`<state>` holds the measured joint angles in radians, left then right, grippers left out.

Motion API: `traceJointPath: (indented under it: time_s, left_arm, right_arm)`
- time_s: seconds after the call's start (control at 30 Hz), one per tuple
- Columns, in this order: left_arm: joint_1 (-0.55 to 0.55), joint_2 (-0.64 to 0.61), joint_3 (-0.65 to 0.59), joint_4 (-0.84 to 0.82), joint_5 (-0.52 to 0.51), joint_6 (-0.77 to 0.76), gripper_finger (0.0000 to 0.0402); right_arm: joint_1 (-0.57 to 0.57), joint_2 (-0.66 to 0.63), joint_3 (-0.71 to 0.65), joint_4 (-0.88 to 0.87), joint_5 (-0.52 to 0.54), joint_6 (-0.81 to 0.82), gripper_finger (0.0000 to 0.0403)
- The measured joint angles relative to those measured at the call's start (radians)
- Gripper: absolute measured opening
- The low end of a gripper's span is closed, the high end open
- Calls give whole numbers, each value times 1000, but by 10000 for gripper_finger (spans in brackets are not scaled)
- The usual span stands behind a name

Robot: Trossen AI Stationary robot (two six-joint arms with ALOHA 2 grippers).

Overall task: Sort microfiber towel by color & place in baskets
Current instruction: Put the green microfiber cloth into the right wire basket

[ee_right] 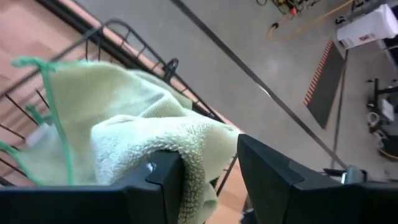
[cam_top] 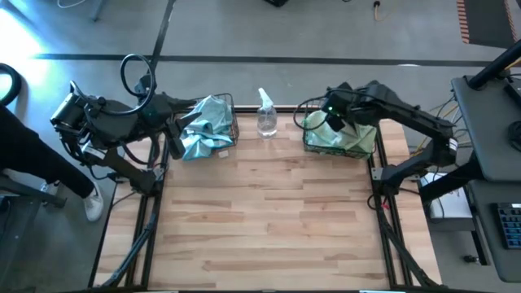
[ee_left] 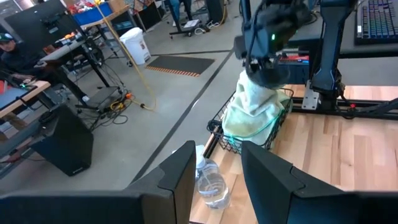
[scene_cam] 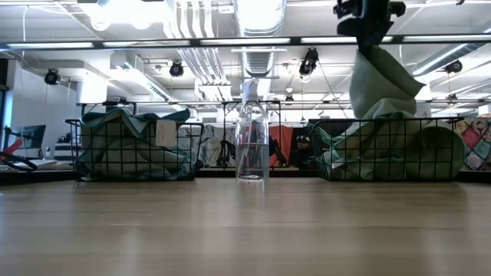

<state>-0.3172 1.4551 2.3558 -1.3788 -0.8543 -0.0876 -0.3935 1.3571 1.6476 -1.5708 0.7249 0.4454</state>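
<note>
Two black wire baskets stand at the table's far edge. The left basket (cam_top: 234,122) (scene_cam: 134,153) holds light blue towels (cam_top: 207,126) that rest on its rim and floor. The right basket (cam_top: 370,150) (scene_cam: 391,149) holds pale yellow-green towels (cam_top: 321,137). One yellow-green towel (scene_cam: 380,84) (ee_right: 124,143) rises from it in a peak up to my right gripper (cam_top: 335,120) (scene_cam: 374,31) (ee_right: 211,158), whose fingers stand apart above the basket. My left gripper (cam_top: 183,120) (ee_left: 217,155) waits open over the left basket's left side, holding nothing. My right gripper comes slanting down from above the right basket. The towel's upper fold (ee_right: 193,168) lies against the inner side of one finger (ee_right: 165,180). A gap shows between the cloth and the other finger (ee_right: 267,180). The towel hangs below, its lower part (scene_cam: 360,138) in the basket.
A clear spray bottle (cam_top: 266,115) (scene_cam: 252,142) stands upright between the two baskets at the far edge. Bare wooden tabletop (cam_top: 269,220) stretches from the baskets to the near edge. Black frame rails (cam_top: 151,212) run along both sides of the table.
</note>
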Motion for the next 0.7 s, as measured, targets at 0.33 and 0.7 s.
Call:
traceJointPath:
  time_s: [0.33, 0.7]
  left_arm:
    - [0, 0, 0, 0, 0, -1, 114]
    - [0, 0, 0, -6, 8, -26, 114]
  right_arm:
    - [0, 51, -67, 6, 7, 19, 146]
    - [0, 99, -67, 60, -47, 27, 146]
